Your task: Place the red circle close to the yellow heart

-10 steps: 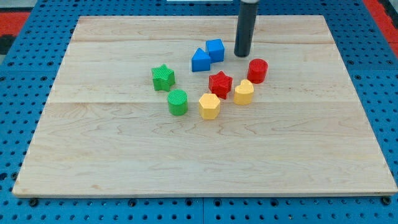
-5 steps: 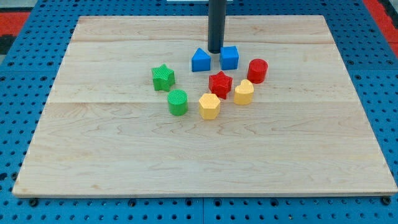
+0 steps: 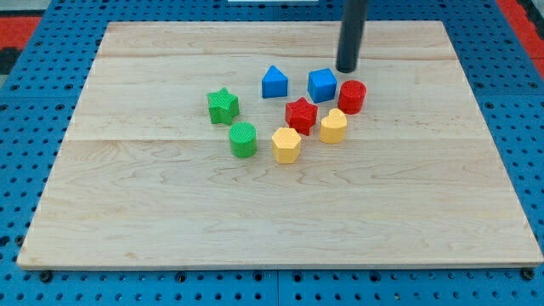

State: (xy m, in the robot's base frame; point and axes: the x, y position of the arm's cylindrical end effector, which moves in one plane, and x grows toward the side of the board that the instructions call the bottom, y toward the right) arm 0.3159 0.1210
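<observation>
Toward the far edge of the desk (image 3: 127, 212), right of centre, my tip (image 3: 347, 70) stands just behind the red circle (image 3: 352, 96); the arm carries no claw, only this rod; the circle already sits just beside the yellow heart (image 3: 333, 127); seemingly the approach step; next, a short nudge toward the near edge.

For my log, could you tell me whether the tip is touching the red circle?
No, my tip sits just above the red circle toward the view's top, with board between.

Single high oblique view over board (image 3: 280, 212)
</observation>
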